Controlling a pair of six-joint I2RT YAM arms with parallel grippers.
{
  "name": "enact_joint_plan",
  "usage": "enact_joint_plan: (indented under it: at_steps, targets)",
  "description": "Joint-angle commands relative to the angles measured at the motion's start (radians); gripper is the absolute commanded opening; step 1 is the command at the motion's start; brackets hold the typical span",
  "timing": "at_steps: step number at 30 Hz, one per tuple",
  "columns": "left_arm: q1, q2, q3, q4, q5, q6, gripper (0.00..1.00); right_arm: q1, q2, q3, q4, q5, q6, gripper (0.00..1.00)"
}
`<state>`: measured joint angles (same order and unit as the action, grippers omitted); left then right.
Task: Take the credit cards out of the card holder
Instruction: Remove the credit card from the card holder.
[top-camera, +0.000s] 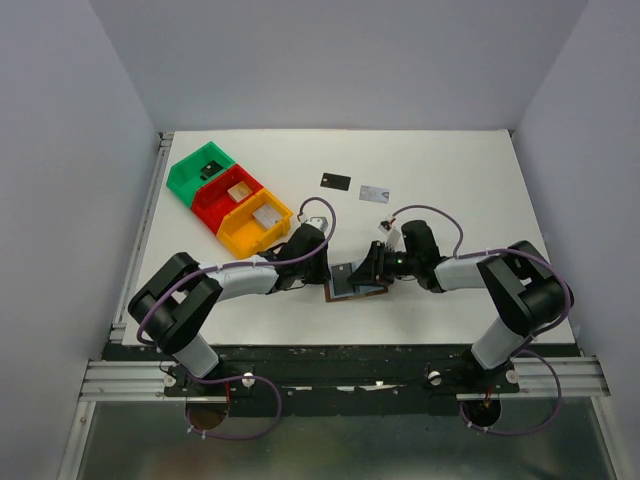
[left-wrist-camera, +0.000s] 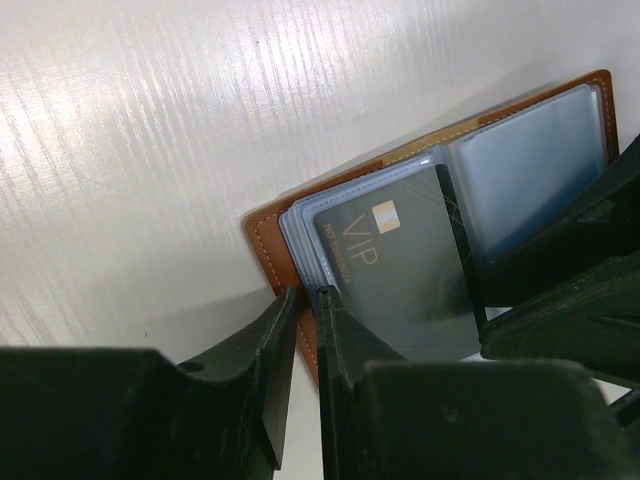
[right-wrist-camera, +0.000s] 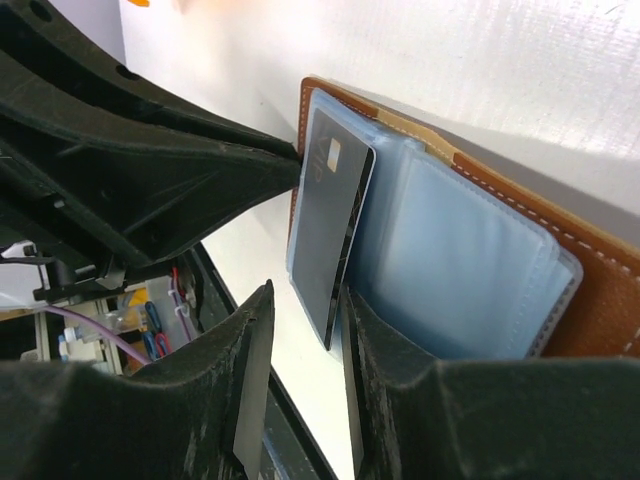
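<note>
Centrally, the holder (left-wrist-camera: 270, 240) lies open on the table (top-camera: 450, 180) near its front edge, between both arms. Black card (left-wrist-camera: 400, 265), marked VIP, sits against the grey-blue pockets with its free edge lifted. Left gripper (left-wrist-camera: 305, 300) is clamped on the holder's leather edge. Right gripper (right-wrist-camera: 307, 295) is spread, fingers (right-wrist-camera: 255, 350) astride the card's edge. Loose black card (top-camera: 336, 181) and silver card (top-camera: 374, 193) lie farther back. Green bin (top-camera: 180, 185), red bin (top-camera: 208, 213) and yellow bin (top-camera: 240, 240) stand at back left.

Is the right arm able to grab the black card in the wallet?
Probably yes. The free edge of the black card sits between the open fingers of the right end effector with nothing in between, and the left end effector pinches the edge of the card holder, steadying it.
</note>
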<state>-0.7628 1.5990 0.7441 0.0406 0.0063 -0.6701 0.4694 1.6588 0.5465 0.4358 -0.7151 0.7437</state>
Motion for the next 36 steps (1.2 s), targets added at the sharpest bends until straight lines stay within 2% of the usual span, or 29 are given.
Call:
enact_joint_plan:
  at_steps: [1,16,36]
  targets:
    - [-0.009,0.039,-0.009,-0.035,-0.008,0.001,0.25,0.002,0.001,-0.022,0.13,-0.07,0.039,0.4]
    - [-0.01,0.045,-0.045,0.039,0.044,-0.014,0.2,0.0,0.071,0.009,0.159,-0.08,0.074,0.4]
    - [-0.029,0.032,-0.054,0.077,0.06,-0.003,0.2,0.014,0.15,0.069,0.179,-0.084,0.125,0.4]
